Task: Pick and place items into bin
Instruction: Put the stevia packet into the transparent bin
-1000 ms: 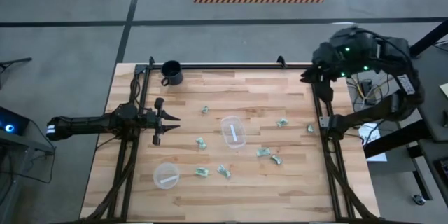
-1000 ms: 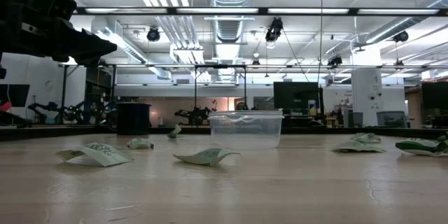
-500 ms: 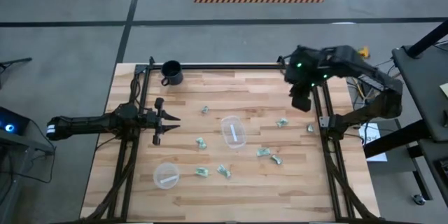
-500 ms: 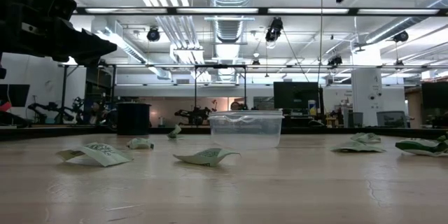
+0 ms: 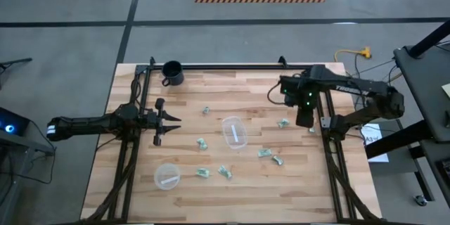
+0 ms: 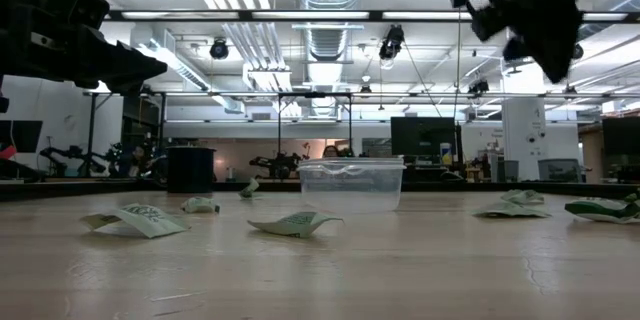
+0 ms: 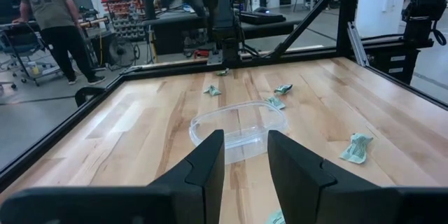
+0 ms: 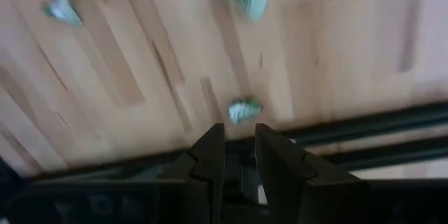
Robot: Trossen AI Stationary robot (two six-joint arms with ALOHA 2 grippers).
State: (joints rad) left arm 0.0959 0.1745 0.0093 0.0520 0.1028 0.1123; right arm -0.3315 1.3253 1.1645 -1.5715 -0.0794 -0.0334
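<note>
Nine or so small pale-green and white crinkled wrapped pieces (image 5: 283, 122) lay scattered around the oval clear plastic dish (image 5: 234, 132) at mid-table; they looked light, soft and best pinched across the middle. The right gripper (image 5: 304, 118) hung over the right-hand pieces, fingers slightly parted and empty, and the left gripper (image 5: 162, 119) waited likewise at the left.

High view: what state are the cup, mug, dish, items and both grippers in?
clear cup: upright, empty.
black mug: upright.
clear dish: upright.
items: loose on the table, none in the cup.
left gripper: slightly open, empty.
right gripper: slightly open, empty.

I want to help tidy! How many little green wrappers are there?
8 small pale-green wrapped pieces: one nearest black mug, two beside right arm, five around clear plastic dish. Some may be hidden.
</note>
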